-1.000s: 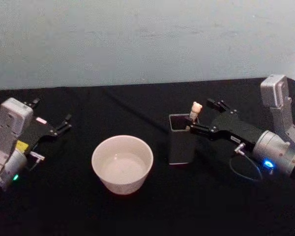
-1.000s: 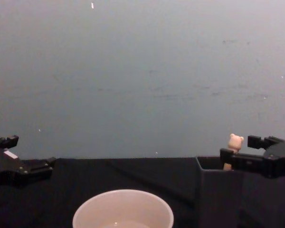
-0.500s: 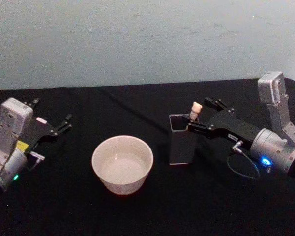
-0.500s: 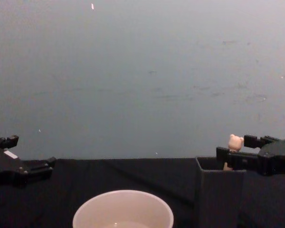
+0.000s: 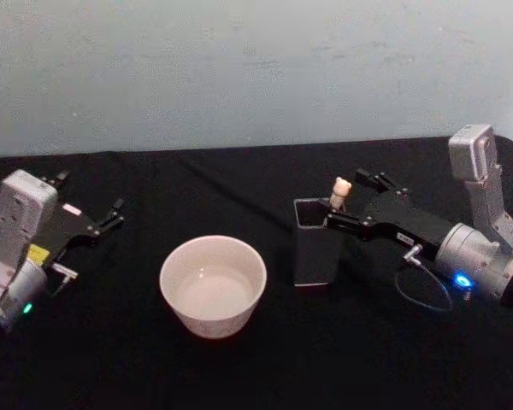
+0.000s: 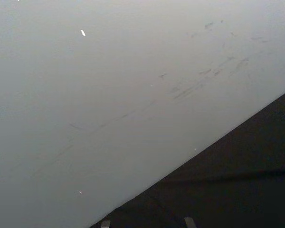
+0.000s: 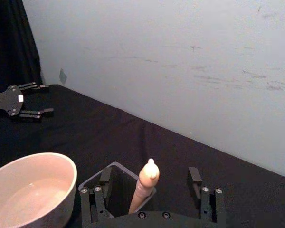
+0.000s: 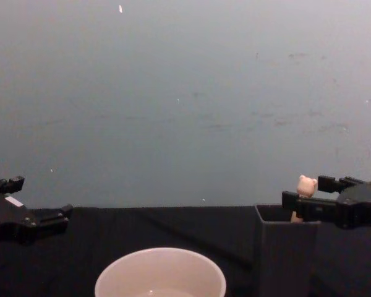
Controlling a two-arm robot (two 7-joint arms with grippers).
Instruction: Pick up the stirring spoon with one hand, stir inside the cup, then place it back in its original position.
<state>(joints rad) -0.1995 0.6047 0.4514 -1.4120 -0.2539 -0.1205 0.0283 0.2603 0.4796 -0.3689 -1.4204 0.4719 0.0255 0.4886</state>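
Head view: my right gripper is spread around the stirring spoon, which stands in the dark holder. The cup sits apart on the holder's left. My left gripper lies spread at the left of the table.

Right wrist view: my fingers flank the handle without touching it.

Chest view: one finger hangs just above the holder's rim.

Bare table surrounds the cup; the holder walls in the spoon.
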